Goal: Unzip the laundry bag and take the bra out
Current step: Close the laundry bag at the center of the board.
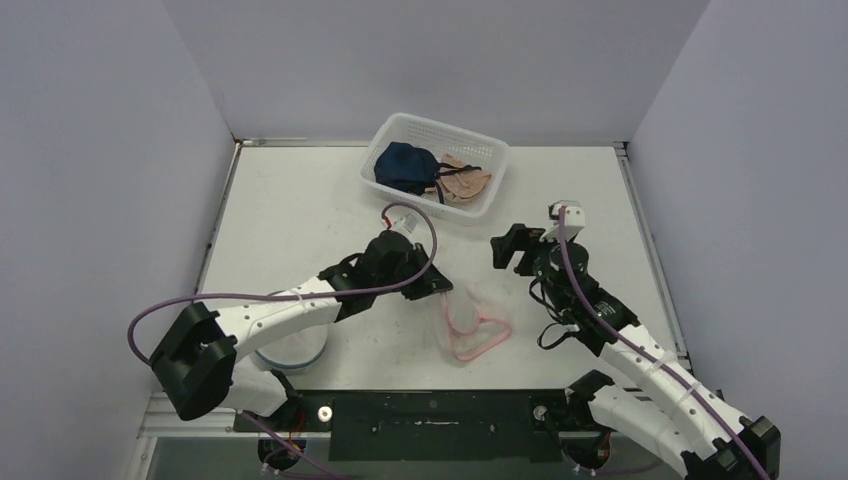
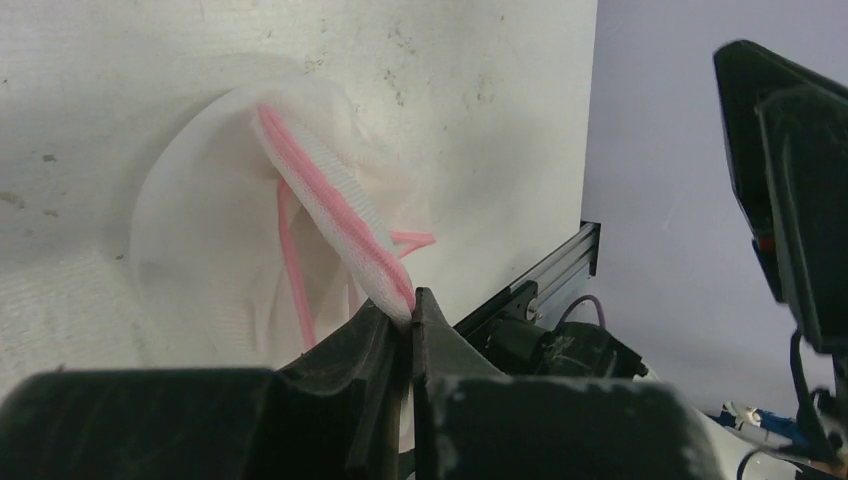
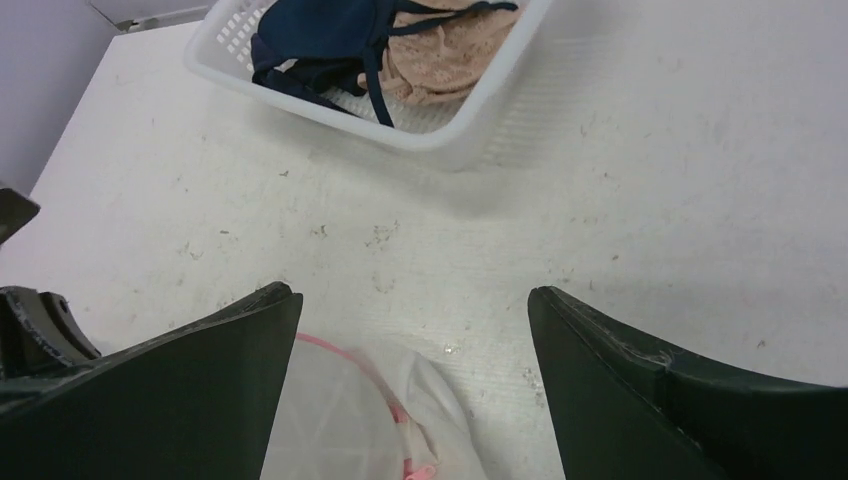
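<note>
The laundry bag (image 1: 470, 325), white see-through mesh with pink zip trim, lies on the table between the arms. My left gripper (image 1: 440, 283) is shut on its pink-edged rim (image 2: 330, 200), which rises from the bag (image 2: 200, 240) into the pinched fingertips of the left gripper (image 2: 412, 300). Right of the bag and above the table, my right gripper (image 1: 510, 250) is open and holds nothing. In its wrist view the right gripper (image 3: 415, 295) frames the bag (image 3: 340, 410) below it. A navy bra (image 1: 403, 165) and a beige bra (image 1: 465, 182) lie in the white basket (image 1: 385, 135).
The basket (image 3: 440, 135) stands at the back centre, with the navy bra (image 3: 320, 40) and beige bra (image 3: 440, 60) inside. A round white and bluish object (image 1: 290, 350) sits under the left arm near the front edge. Grey walls enclose the table on three sides.
</note>
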You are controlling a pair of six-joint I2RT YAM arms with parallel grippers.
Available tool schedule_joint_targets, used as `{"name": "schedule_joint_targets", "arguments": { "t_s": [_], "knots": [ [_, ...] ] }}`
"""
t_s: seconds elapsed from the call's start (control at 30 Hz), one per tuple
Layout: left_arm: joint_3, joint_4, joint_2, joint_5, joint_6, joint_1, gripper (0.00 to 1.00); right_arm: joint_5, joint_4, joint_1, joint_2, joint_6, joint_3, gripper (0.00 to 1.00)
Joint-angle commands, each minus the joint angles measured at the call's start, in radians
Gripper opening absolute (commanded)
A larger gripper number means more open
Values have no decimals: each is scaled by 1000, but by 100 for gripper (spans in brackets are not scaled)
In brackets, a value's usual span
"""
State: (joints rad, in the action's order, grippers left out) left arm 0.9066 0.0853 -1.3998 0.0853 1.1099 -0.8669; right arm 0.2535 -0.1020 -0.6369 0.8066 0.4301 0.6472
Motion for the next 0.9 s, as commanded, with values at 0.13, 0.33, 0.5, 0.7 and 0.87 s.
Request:
{"name": "schedule_joint_targets", "arguments": {
  "t_s": [0.13, 0.33, 0.5, 0.7, 0.87],
  "knots": [
    [-93, -273, 200, 128, -165, 49, 0, -450, 93, 233, -30, 260, -217, 85],
    [26, -265, 246, 274, -304, 73, 0, -451, 149, 237, -124, 320, -311, 84],
    [90, -250, 260, 461, -404, 121, 0, -428, 106, 241, -289, 360, -340, 84],
    [113, -242, 222, 723, -463, 179, 0, -377, -5, 241, -469, 426, -343, 84],
    [63, -270, 182, 804, -470, 178, 0, -371, -71, 241, -517, 421, -303, 84]
  ]
}}
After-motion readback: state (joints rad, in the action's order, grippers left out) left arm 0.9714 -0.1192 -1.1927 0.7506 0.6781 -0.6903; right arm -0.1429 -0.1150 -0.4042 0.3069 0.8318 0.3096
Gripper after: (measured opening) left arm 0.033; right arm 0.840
